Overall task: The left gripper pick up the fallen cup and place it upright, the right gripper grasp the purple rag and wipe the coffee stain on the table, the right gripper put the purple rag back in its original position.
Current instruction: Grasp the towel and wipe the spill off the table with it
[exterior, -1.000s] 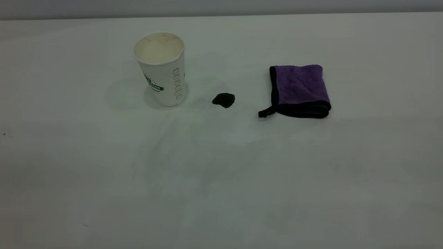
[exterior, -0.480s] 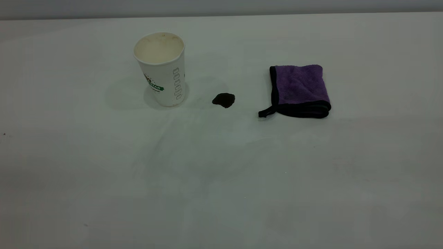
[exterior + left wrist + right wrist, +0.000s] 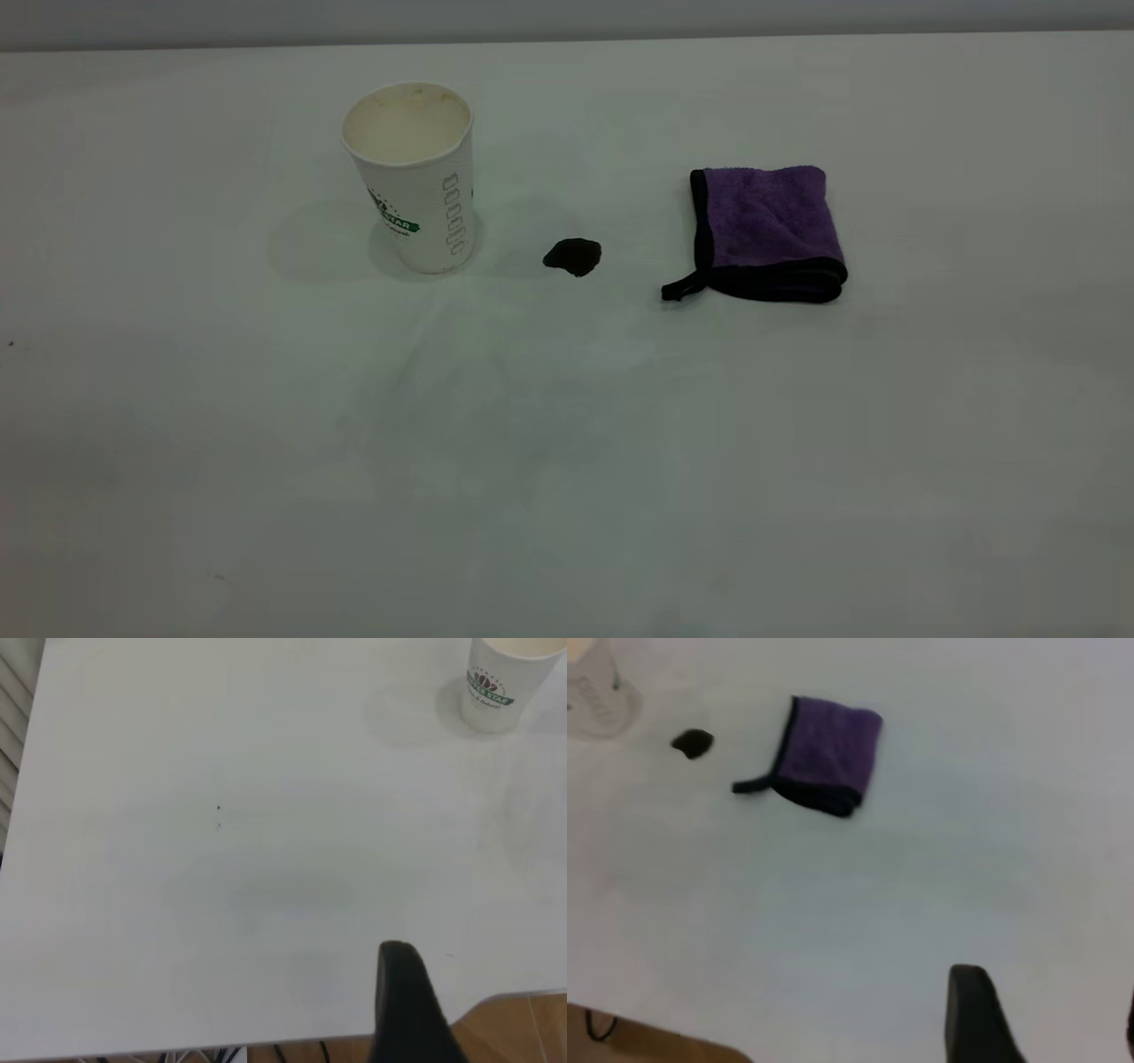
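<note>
**Purple rag waits for the wipe**

Purple rag [image 3: 767,230] lies folded on the white table [image 3: 567,461], with its black loop at the corner that points toward the coffee stain [image 3: 572,256]. The stain sits between the rag and the paper cup [image 3: 414,174], touching neither. The cup stands upright, so the cup step looks done.

Next step, I think: the right gripper [image 3: 983,1014] must reach out to the rag and pinch it. It is well away from the rag now. One finger shows; its jaws stand part open. The left gripper [image 3: 409,1005] is far from the cup, holding nothing I can see.

Count: one cup, one stain, one rag, two grippers.
</note>
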Controlling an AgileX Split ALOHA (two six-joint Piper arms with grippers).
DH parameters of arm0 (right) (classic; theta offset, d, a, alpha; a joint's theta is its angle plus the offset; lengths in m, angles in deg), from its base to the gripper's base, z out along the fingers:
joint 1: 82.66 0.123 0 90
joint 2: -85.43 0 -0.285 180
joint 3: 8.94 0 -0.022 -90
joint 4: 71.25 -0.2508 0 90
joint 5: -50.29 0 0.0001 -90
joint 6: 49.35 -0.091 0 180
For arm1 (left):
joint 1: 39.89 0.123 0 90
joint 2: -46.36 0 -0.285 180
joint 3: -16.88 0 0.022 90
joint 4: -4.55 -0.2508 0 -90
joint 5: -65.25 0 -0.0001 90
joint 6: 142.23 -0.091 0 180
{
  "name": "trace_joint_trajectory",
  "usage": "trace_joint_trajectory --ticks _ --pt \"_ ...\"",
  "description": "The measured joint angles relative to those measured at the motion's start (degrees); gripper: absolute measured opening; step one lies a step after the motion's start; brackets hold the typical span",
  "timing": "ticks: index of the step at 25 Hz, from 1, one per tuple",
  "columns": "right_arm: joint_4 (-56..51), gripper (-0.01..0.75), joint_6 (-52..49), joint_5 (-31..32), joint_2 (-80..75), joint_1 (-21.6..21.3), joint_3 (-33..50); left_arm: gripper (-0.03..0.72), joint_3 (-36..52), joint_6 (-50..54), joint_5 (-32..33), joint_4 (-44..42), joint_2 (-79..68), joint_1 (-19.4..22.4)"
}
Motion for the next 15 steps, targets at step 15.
trace_joint_trajectory --ticks 15 --pt "-23.8 0.509 28.0 -18.0 -55.9 4.8 -15.4 0.496 0.0 0.0 0.0 0.0 0.0 0.0"
